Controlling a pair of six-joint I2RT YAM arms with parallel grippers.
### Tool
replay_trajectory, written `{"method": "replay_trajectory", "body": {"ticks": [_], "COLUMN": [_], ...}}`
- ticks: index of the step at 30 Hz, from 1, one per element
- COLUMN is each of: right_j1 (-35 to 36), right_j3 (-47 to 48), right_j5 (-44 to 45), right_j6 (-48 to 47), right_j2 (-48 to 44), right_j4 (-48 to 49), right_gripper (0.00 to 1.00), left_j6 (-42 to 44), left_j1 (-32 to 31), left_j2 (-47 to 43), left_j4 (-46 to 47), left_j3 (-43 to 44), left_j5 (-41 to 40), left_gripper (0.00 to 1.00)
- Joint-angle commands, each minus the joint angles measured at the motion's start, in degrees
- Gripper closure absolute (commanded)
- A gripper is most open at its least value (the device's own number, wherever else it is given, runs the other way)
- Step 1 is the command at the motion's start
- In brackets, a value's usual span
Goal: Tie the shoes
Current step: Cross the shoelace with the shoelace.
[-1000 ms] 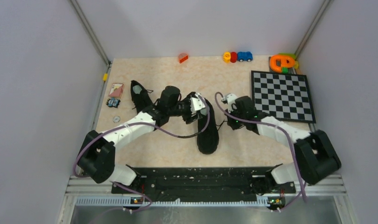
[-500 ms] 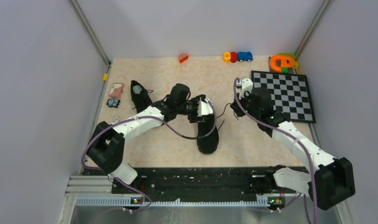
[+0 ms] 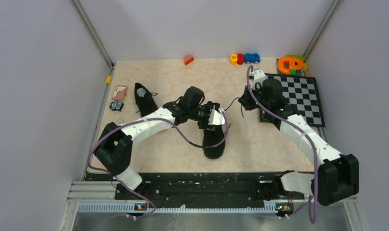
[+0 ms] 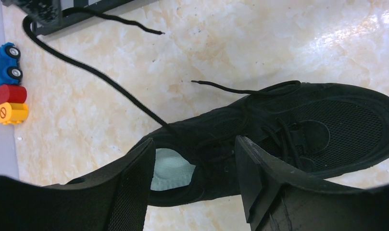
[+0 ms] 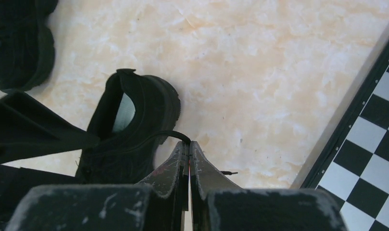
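Observation:
The shoes are two black sneakers. One shoe (image 3: 214, 142) lies mid-table, toe toward me; the other shoe (image 3: 144, 98) lies farther left. My left gripper (image 3: 215, 119) hovers open over the middle shoe (image 4: 298, 122); its jaws (image 4: 194, 147) straddle the collar and pale insole (image 4: 170, 171), holding nothing. My right gripper (image 3: 246, 102) is shut on this shoe's thin black lace (image 5: 166, 135), pinched at the fingertips (image 5: 188, 144). The lace (image 4: 86, 70) runs in a slack curve from the eyelets up toward the right gripper. A second lace end (image 4: 221, 86) lies loose beside the shoe.
A checkerboard (image 3: 298, 98) lies at the right, just beside my right gripper. Toy blocks and a blue car (image 3: 244, 58), an orange block (image 3: 188, 59) and an orange-green toy (image 3: 291, 64) line the back edge. Small cards (image 3: 119, 92) and a washer (image 3: 119, 123) sit at the left.
My right arm has swung back and to the right toward the checkerboard, drawing the lace out. My left gripper has shifted right over the middle shoe's opening.

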Motion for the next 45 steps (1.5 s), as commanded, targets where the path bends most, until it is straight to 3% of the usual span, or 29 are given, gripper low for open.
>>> {"method": "replay_trajectory", "body": {"ticks": [1,5,7,14,19,31,36,40,45], "right_j1": [-0.68,-0.71,-0.74,-0.97,-1.06,-1.76,-2.57,-2.72,-2.92], "right_j3": [5.87,7.54,7.51,6.8,6.72,5.12,3.9,2.98,1.92], "right_j5": [-2.53,-3.25,-3.37,-4.27,-5.03,-5.64,-6.77,-7.85,-8.41], "right_j6": [0.78,0.47,0.43,-0.07,-0.15,0.3,0.73,1.09,1.72], "right_j2": [0.32,1.2,1.41,2.15,2.33,1.35,0.79,0.6,0.64], "right_j4": [0.31,-0.78,-0.88,-1.01,-1.19,-2.13,-1.54,-1.05,1.24], "right_gripper": [1.0,1.0,1.0,1.0,1.0,1.0,1.0,1.0,1.0], "left_j6": [1.68,3.23,4.24,8.15,9.06,10.45,11.72,12.45,13.2], "left_j1": [-0.29,-1.26,-1.31,-1.31,-1.33,-2.42,-2.84,-3.22,-3.61], "left_j2": [1.87,3.85,4.58,4.88,4.71,6.06,7.97,11.58,14.37], "left_j4": [-2.33,-5.27,-7.42,-14.64,-16.76,-10.22,-12.67,-20.22,-29.23], "left_j3": [4.27,5.97,6.94,9.11,10.05,9.54,12.1,17.46,22.62], "left_j5": [2.39,0.11,0.03,-1.53,-3.68,-3.83,-2.7,-2.87,-4.39], "left_gripper": [0.37,0.51,0.53,0.42,0.4,0.4,0.44,0.54,0.91]}}
